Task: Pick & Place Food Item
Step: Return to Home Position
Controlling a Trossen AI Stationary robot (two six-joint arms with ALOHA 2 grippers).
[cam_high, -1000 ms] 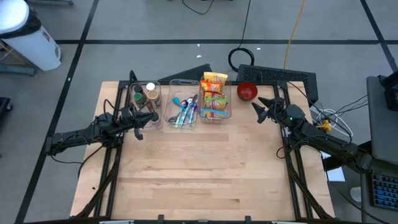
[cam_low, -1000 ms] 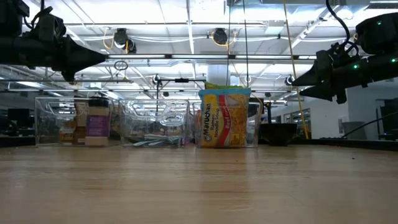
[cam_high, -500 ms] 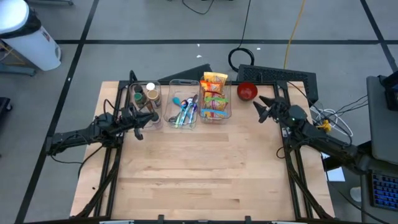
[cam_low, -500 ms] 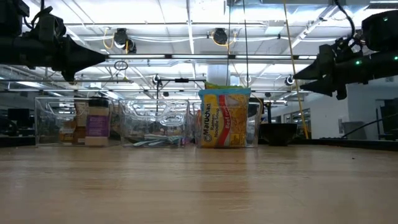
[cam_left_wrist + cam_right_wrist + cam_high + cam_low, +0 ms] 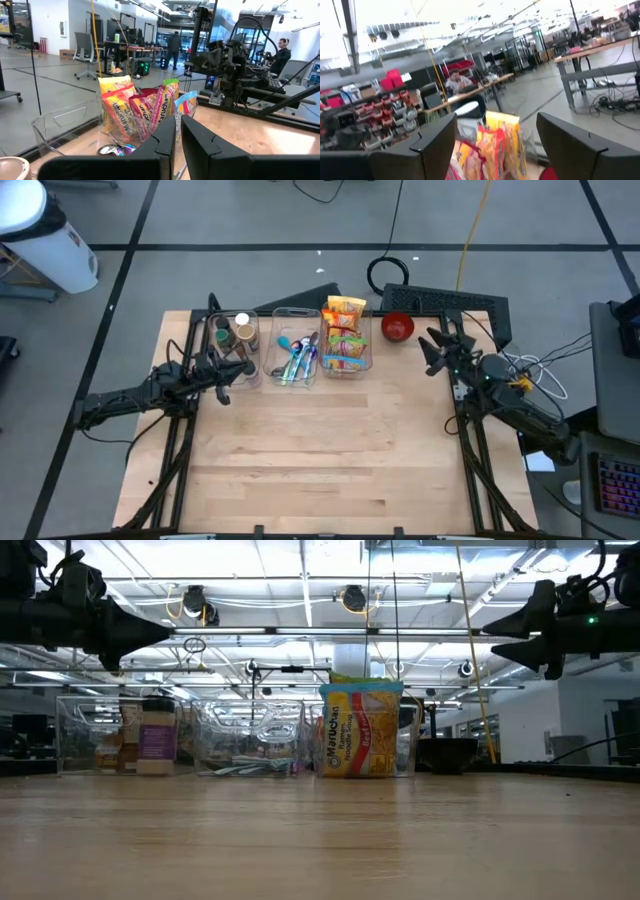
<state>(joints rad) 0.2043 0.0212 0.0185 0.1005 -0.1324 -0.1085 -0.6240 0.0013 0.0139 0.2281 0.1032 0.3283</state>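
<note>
Several bright food packets (image 5: 344, 335) stand upright in the rightmost of three clear bins at the table's far edge; they also show in the low view (image 5: 360, 730) and both wrist views (image 5: 140, 112) (image 5: 502, 137). A red bowl (image 5: 397, 327) sits just right of that bin. My left gripper (image 5: 250, 367) hovers shut above the table, beside the left bin (image 5: 233, 340) and pointing toward the packets (image 5: 178, 135). My right gripper (image 5: 430, 348) hangs open and high near the table's right edge, right of the bowl, with nothing between its fingers (image 5: 496, 120).
The left bin holds spice jars (image 5: 243, 330); the middle bin (image 5: 295, 350) holds blue utensils. A black panel (image 5: 450, 302) and cables lie beyond the far right corner. The near wooden tabletop (image 5: 320, 450) is bare. People sit in the room behind.
My right gripper has drawn back toward the table's right edge and risen, tipping its fingers upward; it has stayed open. My left arm has kept still.
</note>
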